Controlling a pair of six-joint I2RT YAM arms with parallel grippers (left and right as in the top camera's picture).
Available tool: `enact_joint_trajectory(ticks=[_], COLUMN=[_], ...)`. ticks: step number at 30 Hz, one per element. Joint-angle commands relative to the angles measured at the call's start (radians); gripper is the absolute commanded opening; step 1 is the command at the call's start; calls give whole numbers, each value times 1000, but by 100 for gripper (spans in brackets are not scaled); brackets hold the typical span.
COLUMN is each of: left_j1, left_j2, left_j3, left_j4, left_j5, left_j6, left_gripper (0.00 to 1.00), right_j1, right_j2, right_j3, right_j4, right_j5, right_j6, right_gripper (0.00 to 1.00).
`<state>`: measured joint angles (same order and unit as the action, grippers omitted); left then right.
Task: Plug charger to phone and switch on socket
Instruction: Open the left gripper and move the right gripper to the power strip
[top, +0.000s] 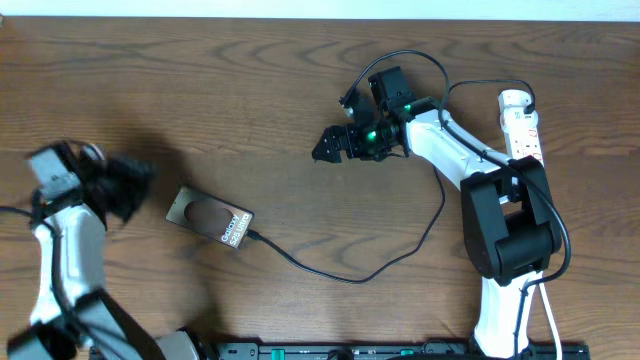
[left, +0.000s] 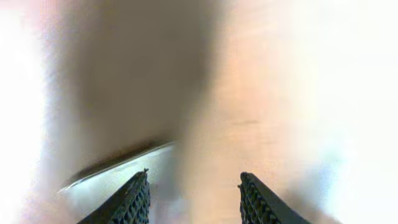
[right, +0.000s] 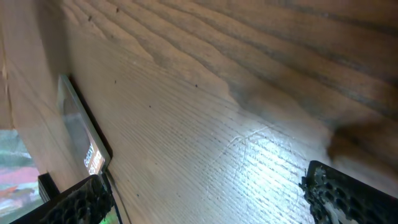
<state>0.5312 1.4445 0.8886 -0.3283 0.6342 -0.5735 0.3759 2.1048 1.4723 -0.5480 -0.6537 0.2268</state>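
The phone (top: 210, 221) lies flat on the wooden table, left of centre, white "Galaxy" lettering up. The charger cable (top: 345, 272) runs from the phone's right end in a curve toward the right arm; its plug tip sits at the phone's edge. The socket strip (top: 521, 125) lies at the far right. My right gripper (top: 328, 146) is open and empty above bare table, up and right of the phone; its wrist view shows the phone (right: 84, 143) at the left. My left gripper (top: 128, 186) is blurred, left of the phone, open and empty (left: 194, 199).
A white cord (top: 548, 320) hangs by the right arm's base. A black rail (top: 380, 350) runs along the table's front edge. The left wrist view is smeared and shows a pale edge (left: 118, 165).
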Motion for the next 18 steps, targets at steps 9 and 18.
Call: enact_joint_trajectory(ticks=[9,18], left_j1=[-283,-468], left_j2=[-98,-95], left_j3=[48,48], left_j4=[273,40], left_j5=[436,-130], left_j6=[40,84], left_gripper=[44,44], right_j1=[-69,-235], right_j2=[-33,-198], right_j3=[45,258], right_j4=[23,-209], right_j5=[1,135], right_j6=[-7,-90], right_gripper=[99,99])
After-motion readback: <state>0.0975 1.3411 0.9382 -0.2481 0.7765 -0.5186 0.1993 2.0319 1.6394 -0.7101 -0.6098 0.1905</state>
